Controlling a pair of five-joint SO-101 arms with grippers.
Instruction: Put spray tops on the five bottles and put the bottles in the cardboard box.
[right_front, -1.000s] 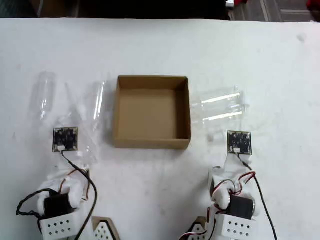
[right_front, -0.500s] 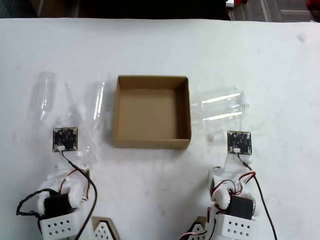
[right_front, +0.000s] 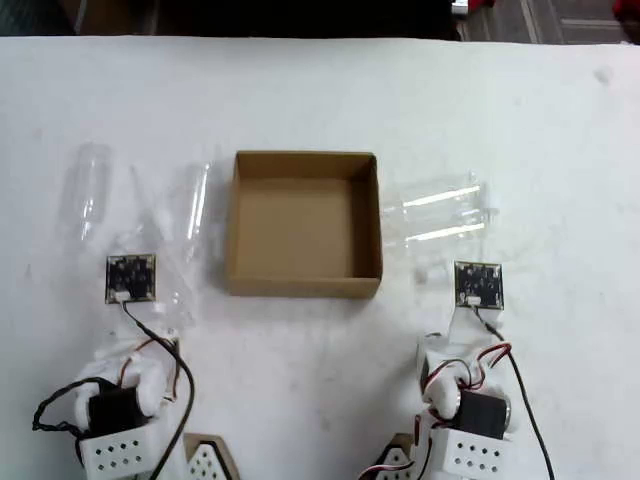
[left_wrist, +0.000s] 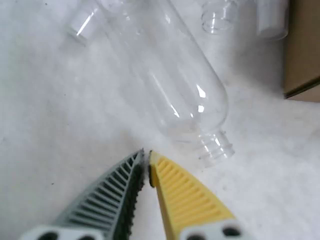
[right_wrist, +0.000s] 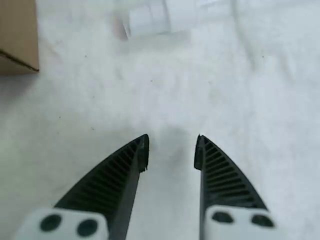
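In the middle of the white desk (right_front: 300, 90) sits the cardboard box (right_front: 302, 288). It is brown and square, with flat walls and an open top. Clear plastic bottles lie on their sides next to it. The left bottles (right_front: 190, 205) are near its left wall, and the right bottles (right_front: 435, 210) are just beside its right wall.

Your left gripper (left_wrist: 146, 156) has one grey finger and one yellow finger, both ridged. Their tips are pressed together and hold nothing. The nearest bottle (left_wrist: 175, 85) is smooth and round. Its ridged neck (left_wrist: 216, 147) is near those tips but not touching them.

Your right gripper (right_wrist: 171, 150) has two black ridged fingers with a gap between them, and only white desk shows in the gap. A box corner (right_wrist: 17, 35) sits off to one side. A white thing (right_wrist: 165, 17) farther ahead is too blurry to name.

The desk's far edge lies well beyond the box.
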